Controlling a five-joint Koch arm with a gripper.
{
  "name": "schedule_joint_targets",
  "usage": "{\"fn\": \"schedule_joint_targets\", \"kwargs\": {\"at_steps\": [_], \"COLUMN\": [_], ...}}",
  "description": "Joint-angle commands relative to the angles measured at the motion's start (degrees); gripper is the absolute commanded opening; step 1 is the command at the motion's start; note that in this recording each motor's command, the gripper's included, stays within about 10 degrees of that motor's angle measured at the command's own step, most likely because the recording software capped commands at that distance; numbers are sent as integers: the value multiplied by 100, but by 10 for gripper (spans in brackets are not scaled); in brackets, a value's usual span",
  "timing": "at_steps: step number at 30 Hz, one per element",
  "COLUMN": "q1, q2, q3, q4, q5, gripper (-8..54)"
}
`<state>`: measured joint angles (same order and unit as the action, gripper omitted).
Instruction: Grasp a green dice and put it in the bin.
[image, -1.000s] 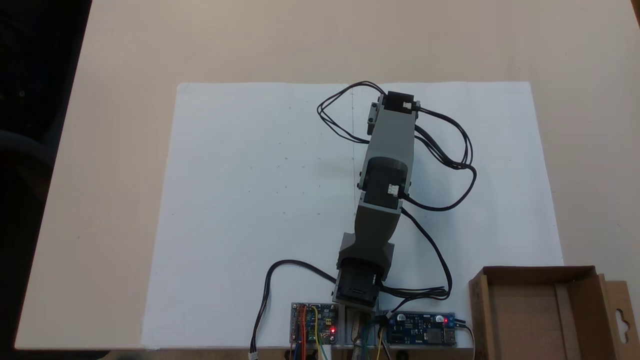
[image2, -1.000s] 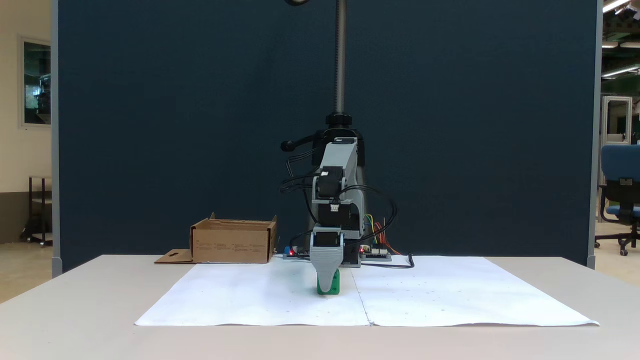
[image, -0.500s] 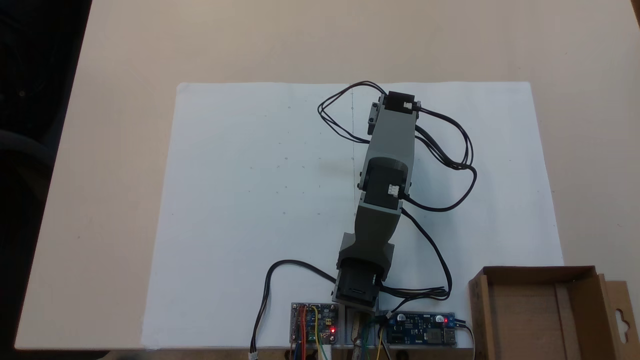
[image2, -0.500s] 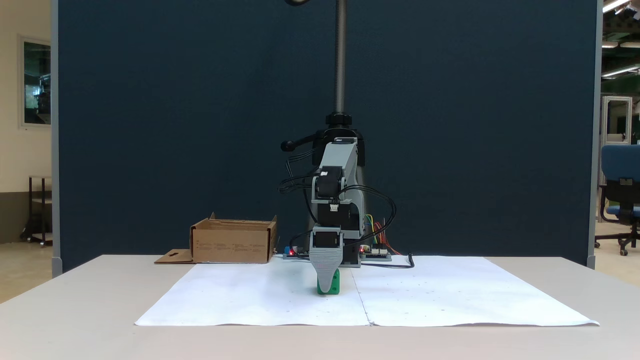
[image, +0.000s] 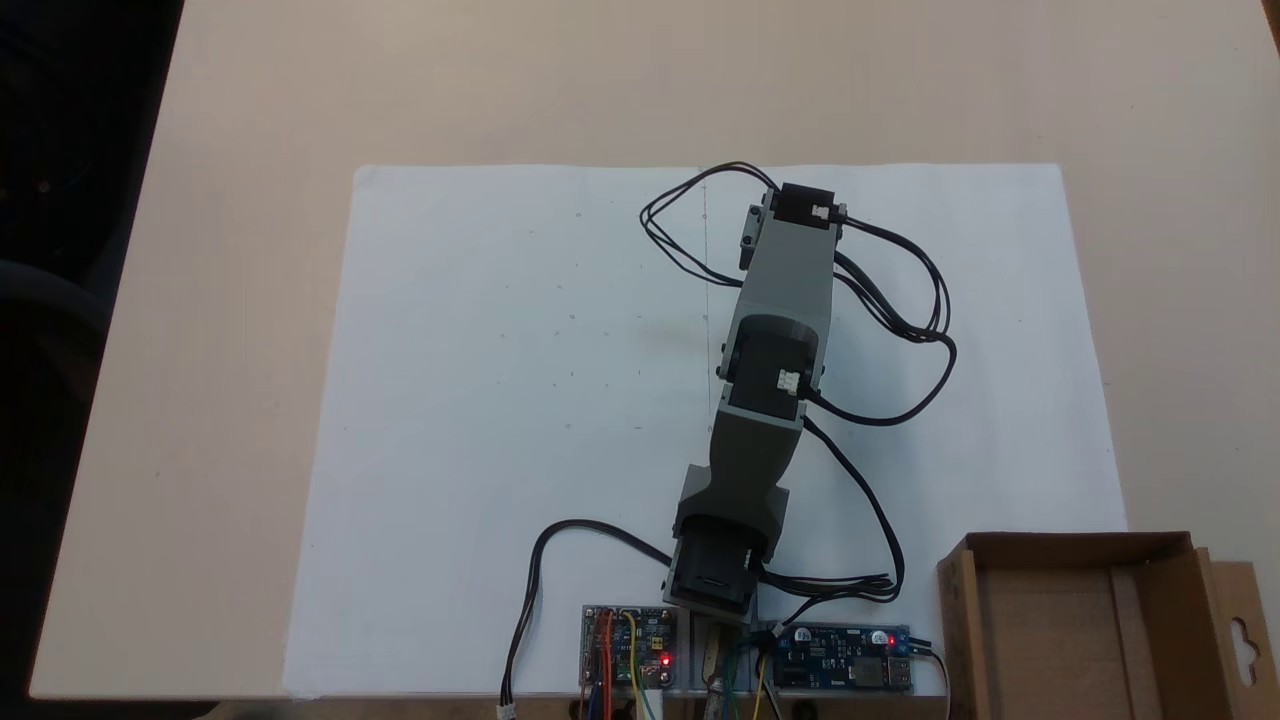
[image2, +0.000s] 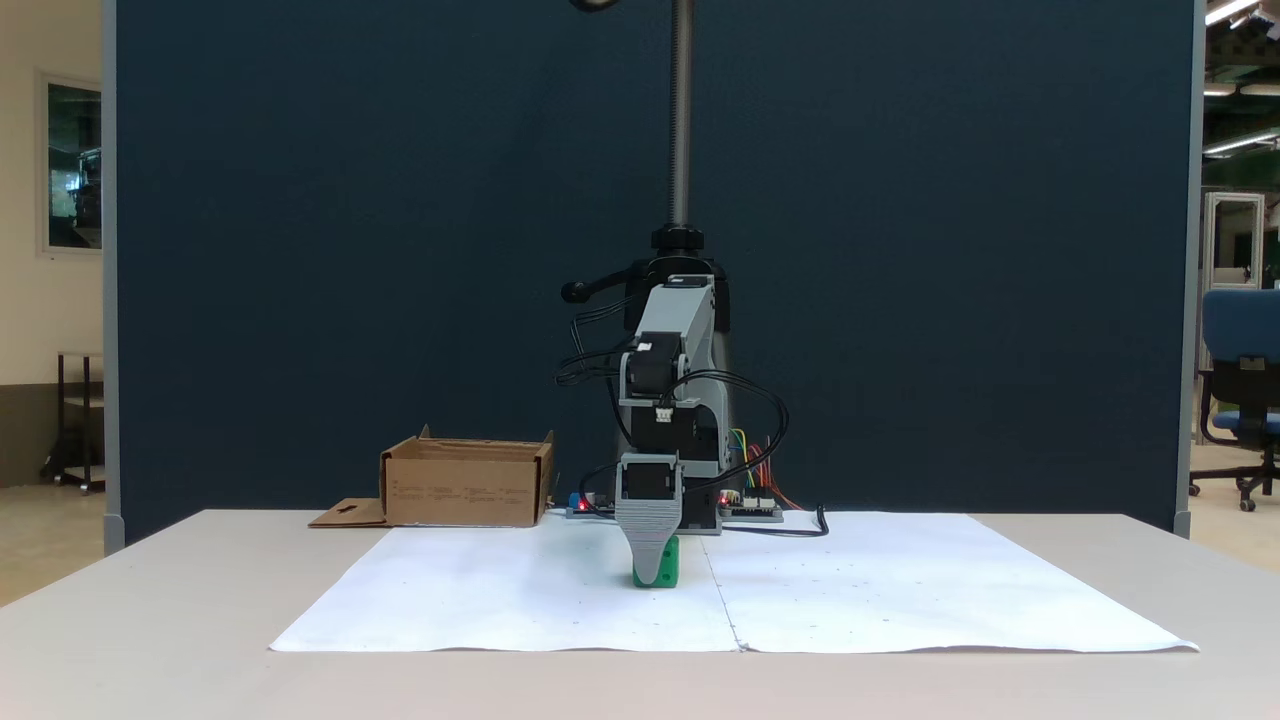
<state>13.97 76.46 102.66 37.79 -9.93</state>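
Note:
The green dice (image2: 671, 563) sits low on the white paper sheet (image2: 500, 590) near its middle fold. My gripper (image2: 650, 577) points straight down, and its grey front jaw covers most of the dice. The second jaw is hidden behind the first, so the gap between them does not show. From above, the arm (image: 775, 330) reaches away from its base and hides both the gripper and the dice beneath its wrist. The bin (image: 1045, 630), a brown cardboard box, stands empty beside the base, with its hang-hole flap (image: 1240, 640) lying outward. It is also the bin (image2: 465, 487) at the back left.
Two circuit boards (image: 630, 650) (image: 840, 668) flank the arm's base at the table edge. Black cables (image: 905, 310) loop out beside the arm. The paper sheet (image: 500, 400) covers the table's middle. A dark blue partition (image2: 300, 250) and a metal pole (image2: 681, 110) stand behind.
The arm's wrist has shifted a few pixels sideways, and the gripper with it. The dice stays behind the front jaw at nearly the same spot.

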Motion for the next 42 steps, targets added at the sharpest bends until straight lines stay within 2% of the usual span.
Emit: {"fn": "schedule_joint_targets", "kwargs": {"at_steps": [1,11,22,24,25,26,27,42], "q1": [26,299,1485,1846,2716,2890,3795,7014], "q2": [141,255,870,1125,1310,1310,1327,1336], "q3": [-229,-861,-2716,-2839,-3226,-3331,-3533,-3551], "q4": [-79,-35,589,589,598,598,615,729], "q5": [-343,-193,1046,1266,1863,1925,2206,2224], "gripper": [116,116,116,116,116,116,116,116]}}
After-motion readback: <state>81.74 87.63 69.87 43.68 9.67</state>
